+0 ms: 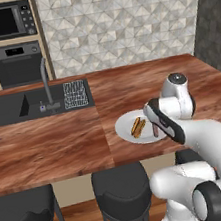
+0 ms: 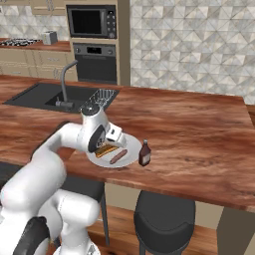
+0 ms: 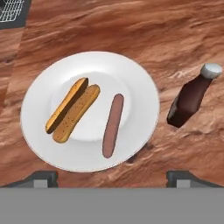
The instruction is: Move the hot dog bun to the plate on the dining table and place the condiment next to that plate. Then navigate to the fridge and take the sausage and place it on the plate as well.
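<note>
The white plate (image 3: 87, 65) lies on the reddish-brown dining table (image 3: 131, 26), near its front edge. On it rests the split golden hot dog bun (image 3: 72, 110), with the slender reddish sausage (image 3: 113, 124) beside it, a small gap between them. The dark condiment (image 3: 188, 101) bottle stands upright on the wood just right of the plate (image 2: 130, 154). My gripper (image 3: 113, 179) hovers above the plate's near side, open and holding nothing. The right base view also shows the bun (image 2: 107, 150), sausage (image 2: 118, 157), condiment (image 2: 145, 153) and gripper (image 2: 115, 141). From the left base view the plate (image 1: 128, 130), bun (image 1: 138, 127) and sausage (image 1: 156, 131) are visible; my arm hides the bottle.
An inset dark sink (image 1: 6, 109) with a tap (image 1: 46, 82) and a wire rack (image 1: 75, 94) sits at the table's far left. Black stools (image 1: 119, 187) stand under the front edge. A wall oven and microwave (image 2: 92, 22) are at the back.
</note>
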